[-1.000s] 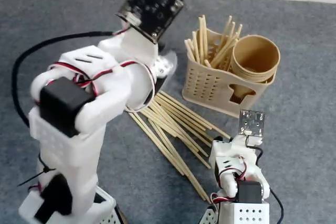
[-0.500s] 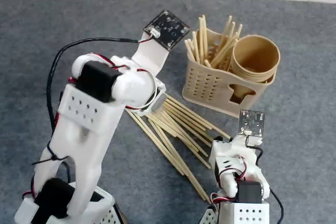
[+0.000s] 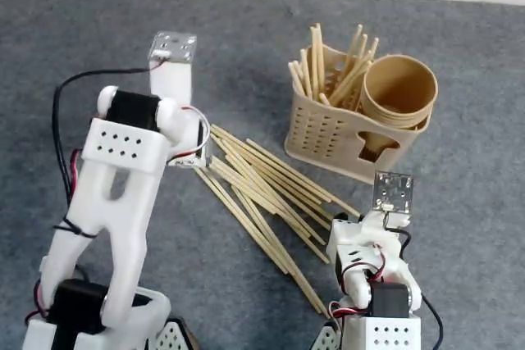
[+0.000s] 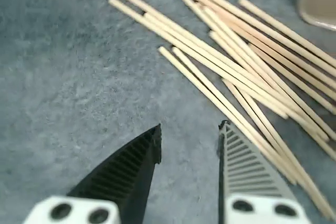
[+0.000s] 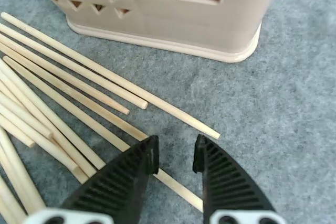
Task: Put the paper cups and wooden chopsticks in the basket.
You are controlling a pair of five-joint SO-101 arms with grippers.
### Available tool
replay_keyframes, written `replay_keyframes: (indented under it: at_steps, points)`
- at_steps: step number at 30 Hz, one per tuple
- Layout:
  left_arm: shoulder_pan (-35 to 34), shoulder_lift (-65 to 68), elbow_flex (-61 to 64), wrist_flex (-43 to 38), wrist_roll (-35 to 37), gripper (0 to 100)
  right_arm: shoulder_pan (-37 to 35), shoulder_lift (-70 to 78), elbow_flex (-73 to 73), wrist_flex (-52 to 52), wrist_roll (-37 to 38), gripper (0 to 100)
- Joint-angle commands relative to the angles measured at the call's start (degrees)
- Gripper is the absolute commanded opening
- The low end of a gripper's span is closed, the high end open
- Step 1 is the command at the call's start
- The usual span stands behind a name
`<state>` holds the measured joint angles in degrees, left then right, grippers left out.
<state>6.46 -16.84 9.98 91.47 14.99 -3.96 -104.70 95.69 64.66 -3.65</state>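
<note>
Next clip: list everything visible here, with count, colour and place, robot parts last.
basket: one, beige, table's far right
paper cups: nested stack, count unclear, tan, in the basket's right side
standing chopsticks: several, pale wood, in the basket's left side
loose chopsticks: many, pale wood, fanned on the table between the arms
table: one, grey
left gripper: black and grey, open, beside the loose chopsticks
right gripper: black, open, over loose chopsticks near the basket

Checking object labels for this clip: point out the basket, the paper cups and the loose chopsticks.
basket [image 3: 325, 133], high view, perforated front wall.
paper cups [image 3: 399, 86], high view, top cup's inside.
loose chopsticks [image 3: 262, 190], high view, middle of the pile.
</note>
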Motion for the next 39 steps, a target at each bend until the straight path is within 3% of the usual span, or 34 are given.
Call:
replay_keyframes:
  at_steps: [1, 8, 18, 35, 39]
  points:
    - [-2.51, -1.36, 8.75, -9.58, 3.60, 18, 0.66, -0.75, 4.26, -1.54, 0.00, 12.3]
    - [-2.42, -1.27, 21.05, -21.27, 7.74, 18, 0.66, -0.75, 4.26, -1.54, 0.00, 12.3]
    - [-1.27, 0.13, 31.16, -35.87, 8.26, 18, 0.66, -0.75, 4.26, -1.54, 0.00, 12.3]
    - [1.19, 21.49, 20.18, -38.24, 8.35, 18, 0.66, -0.75, 4.26, -1.54, 0.00, 12.3]
    - [1.01, 24.31, 17.71, -38.07, 8.35, 11, 0.66, -0.75, 4.26, -1.54, 0.00, 12.3]
